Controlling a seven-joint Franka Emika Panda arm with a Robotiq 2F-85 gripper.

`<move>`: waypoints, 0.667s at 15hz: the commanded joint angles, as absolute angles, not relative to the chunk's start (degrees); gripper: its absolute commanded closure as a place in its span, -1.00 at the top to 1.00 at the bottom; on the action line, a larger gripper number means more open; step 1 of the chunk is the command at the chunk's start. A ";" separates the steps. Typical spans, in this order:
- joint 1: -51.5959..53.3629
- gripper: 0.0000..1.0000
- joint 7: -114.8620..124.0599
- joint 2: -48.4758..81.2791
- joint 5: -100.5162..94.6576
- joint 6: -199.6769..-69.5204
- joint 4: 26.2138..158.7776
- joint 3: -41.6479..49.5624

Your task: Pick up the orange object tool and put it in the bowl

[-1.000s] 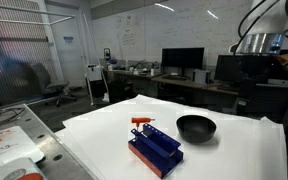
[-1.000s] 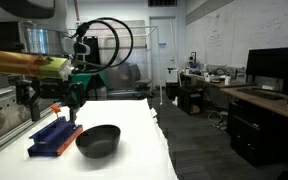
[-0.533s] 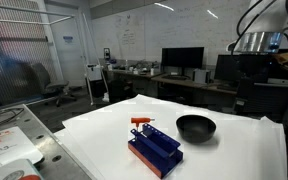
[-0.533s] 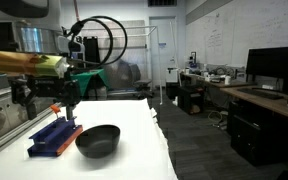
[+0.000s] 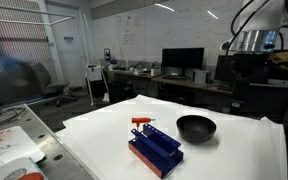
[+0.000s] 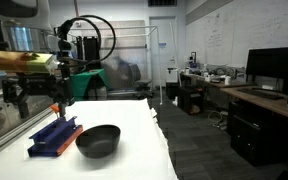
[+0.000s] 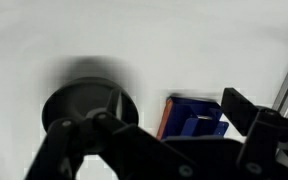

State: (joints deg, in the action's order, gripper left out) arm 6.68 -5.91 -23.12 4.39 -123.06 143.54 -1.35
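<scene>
Count on the white table (image 5: pixel 104 125): one orange object tool (image 5: pixel 142 121), one bowl (image 5: pixel 196 127), one blue rack (image 5: pixel 154 150). We see one arm (image 5: pixel 252 40) and one gripper (image 7: pixel 164 112).

Tool: small and orange-red. In both exterior views it stands at one end of the blue rack, rising just above the rack's top edge. We cannot tell whether it sits in a slot or only leans on the end. In the wrist view we note only an orange strip along the rack edge nearer the bowl; the picture is too blurred for shape.

Bowl: round, matte black, upright on the table just beside the rack and apart from it in both exterior views. Nothing shows inside it. In the wrist view it appears as a dark round blur with the rack next to it.

Gripper: the wrist view looks down on bowl and rack with bare table around them. Two dark finger linkages enter from the bottom edge, one across the bowl, one past the far side of the rack. They stand spread wide with nothing between them, so we record the claw as apart and not holding anything. The arm is high above the table in an exterior view, well clear of all three objects.

Background: at least two dark monitors (image 5: pixel 182 60) on the desks behind the table.
</scene>
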 commanded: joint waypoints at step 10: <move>8.81 1.00 -3.30 -20.71 0.55 -124.23 138.34 -8.16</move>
